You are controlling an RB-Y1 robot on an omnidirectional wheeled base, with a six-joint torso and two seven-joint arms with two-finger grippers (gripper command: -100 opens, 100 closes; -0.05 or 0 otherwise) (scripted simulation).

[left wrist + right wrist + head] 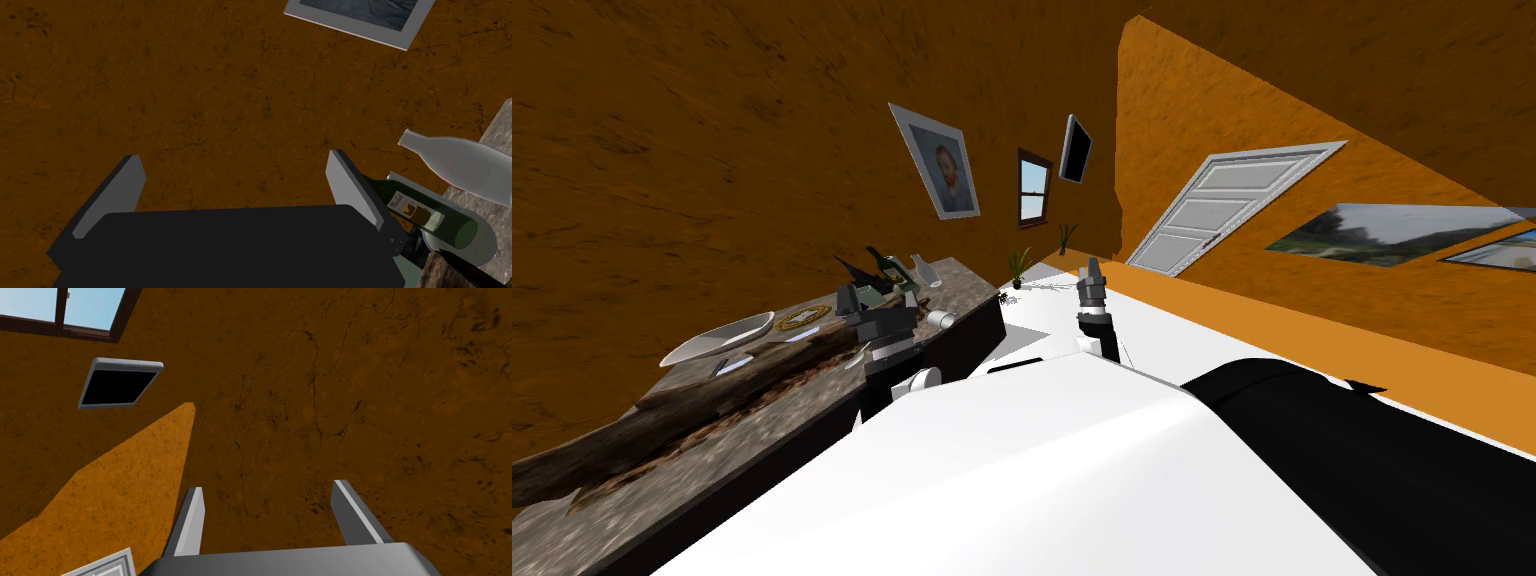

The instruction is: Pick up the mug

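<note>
A small light grey cylinder [942, 320], which may be the mug, lies near the edge of the stone-topped table [967, 280]. My left gripper [854, 290] hangs over the table just left of it, beside the bottles. In the left wrist view the left gripper [235, 162] is open and holds nothing, with a brown wall behind it. A dark green bottle [425, 215] lies close beside one finger [350, 187]. My right gripper [1090, 275] is raised off the table's end, and the right wrist view shows it [269, 490] open and empty.
Beside the green bottle [887, 265] are a clear pale bottle [465, 165] and a round grey dish [480, 250]. Further along the table are a white bowl [717, 340], a gold ring-shaped thing [802, 318] and a long brown log [692, 400]. A white door [1222, 205] is at the far right.
</note>
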